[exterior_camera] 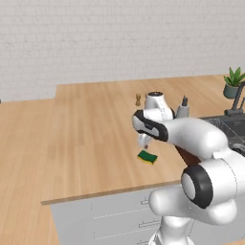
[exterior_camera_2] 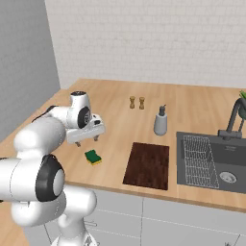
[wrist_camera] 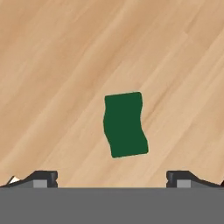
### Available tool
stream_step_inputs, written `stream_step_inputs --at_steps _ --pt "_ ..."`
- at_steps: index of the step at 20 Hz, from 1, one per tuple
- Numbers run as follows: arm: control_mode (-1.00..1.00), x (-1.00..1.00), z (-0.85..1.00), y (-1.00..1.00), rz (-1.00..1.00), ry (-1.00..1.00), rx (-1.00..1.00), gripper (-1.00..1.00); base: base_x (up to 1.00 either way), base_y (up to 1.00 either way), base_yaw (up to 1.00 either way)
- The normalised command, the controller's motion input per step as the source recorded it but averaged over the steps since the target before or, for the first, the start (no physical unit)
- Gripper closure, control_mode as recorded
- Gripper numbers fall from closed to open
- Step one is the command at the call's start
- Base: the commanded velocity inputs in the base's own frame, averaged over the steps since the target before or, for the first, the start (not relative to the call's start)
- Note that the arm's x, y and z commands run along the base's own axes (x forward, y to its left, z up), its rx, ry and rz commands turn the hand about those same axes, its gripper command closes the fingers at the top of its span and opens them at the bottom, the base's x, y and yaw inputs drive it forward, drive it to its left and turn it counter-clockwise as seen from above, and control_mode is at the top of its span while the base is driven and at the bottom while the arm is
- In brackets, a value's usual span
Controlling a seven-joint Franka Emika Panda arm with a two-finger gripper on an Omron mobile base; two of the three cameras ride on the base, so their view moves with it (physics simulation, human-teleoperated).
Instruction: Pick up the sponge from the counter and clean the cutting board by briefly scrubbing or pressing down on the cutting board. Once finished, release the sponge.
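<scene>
- Sponge, a small rectangular block with dark green top over a yellow layer, lies flat on the light-tan wood-plank bench, near its front edge
- Pincer hangs above the sponge, apart from it, fingertips spread wide with nothing between them
- Flat dark reddish-brown rectangular wooden cutting board lies just beside the dark sink, well apart from the sponge
- Grey soap dispenser stands behind the board
</scene>
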Motion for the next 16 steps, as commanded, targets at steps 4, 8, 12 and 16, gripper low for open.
stream_step_inputs --at_steps 4,8,12,16 --pt "-1.00 0.10 -0.48 0.03 0.17 0.00 0.00 -1.00 0.00 0.00 0.00" --pt "-1.00 0.15 -0.59 0.00 0.08 0.00 -0.01 -1.00 0.00 0.00 0.00" --pt "-1.00 0.12 -0.41 -0.01 0.01 0.04 0.00 -1.00 0.00 0.00 0.00" --pt "-1.00 0.05 -0.30 0.00 0.00 0.01 0.00 -1.00 0.00 0.00 0.00"
